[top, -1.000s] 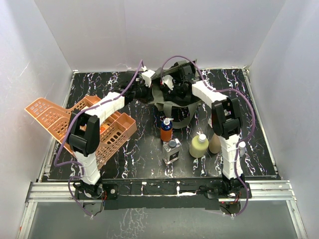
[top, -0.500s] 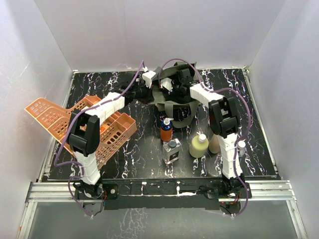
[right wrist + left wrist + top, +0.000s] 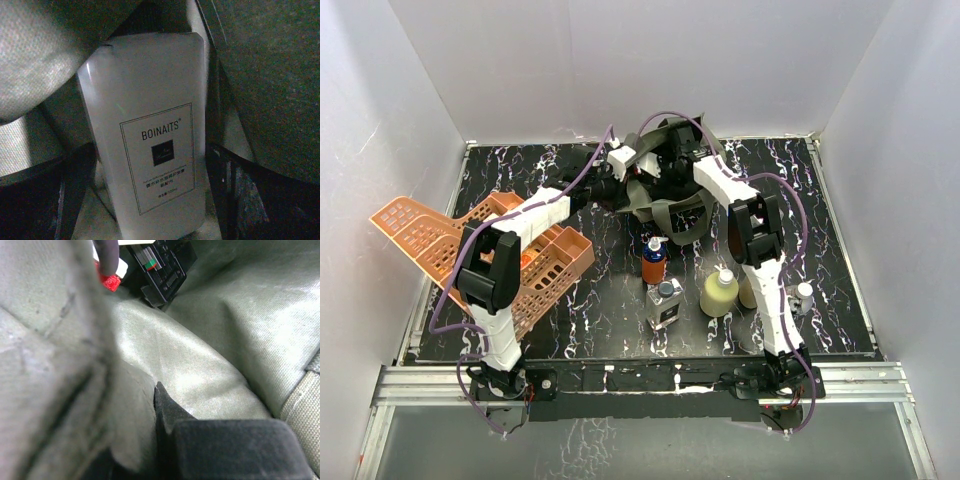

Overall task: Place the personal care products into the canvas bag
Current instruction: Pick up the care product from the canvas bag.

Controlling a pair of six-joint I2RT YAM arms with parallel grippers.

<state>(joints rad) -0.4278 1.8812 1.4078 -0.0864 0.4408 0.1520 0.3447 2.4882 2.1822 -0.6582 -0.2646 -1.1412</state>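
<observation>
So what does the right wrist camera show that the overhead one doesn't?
Only the right wrist: a white BOINAITS bottle, close up between the right gripper's fingers. Only overhead: both arms, orange baskets, and other bottles standing on the table. Both: the green bag.

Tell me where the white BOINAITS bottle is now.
In the right wrist view, the white bottle sits within the open right gripper, with canvas bag fabric around it.
</observation>
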